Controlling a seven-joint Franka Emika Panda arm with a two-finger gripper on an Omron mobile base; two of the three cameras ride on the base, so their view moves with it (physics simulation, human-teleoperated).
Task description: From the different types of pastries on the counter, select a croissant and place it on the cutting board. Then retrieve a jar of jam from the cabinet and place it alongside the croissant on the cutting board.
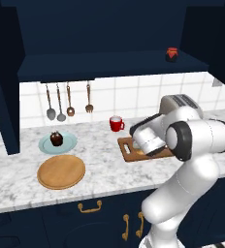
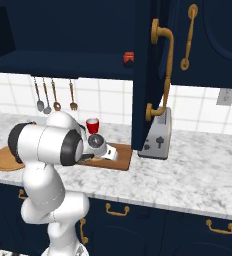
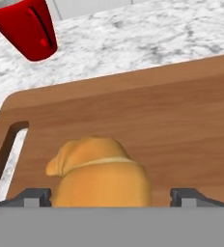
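So over on the left of the counter [image 1: 104, 164] there's a round wooden plate [image 1: 61, 171] sitting near the front edge, and right behind it a pale blue plate [image 1: 68, 143] with the dark chocolate pastry [image 1: 56, 139] parked on it. Some utensils [image 1: 68, 102] are hanging on the tiled wall behind those. Moving along, a red mug [image 1: 116, 124] is standing just behind the cutting board [image 1: 127, 147], which is lying flat with its slot handle at the left end. The arm is bending down over the board, and the gripper [image 3: 111, 198] is sitting low over it with the croissant [image 3: 102, 172] between its two finger tips [image 3: 36, 198]. They're spread to either side of the pastry, and I honestly can't tell if they're pinching it or standing slightly off it, or if the croissant is resting on the wood. Either way it's near the handle end of the board. Further right a toaster [image 2: 156, 134] is standing by the wall. Up top, the jar of jam [image 1: 171, 54] is sitting on the shelf of the open navy cabinet [image 1: 109, 65], toward its right end.
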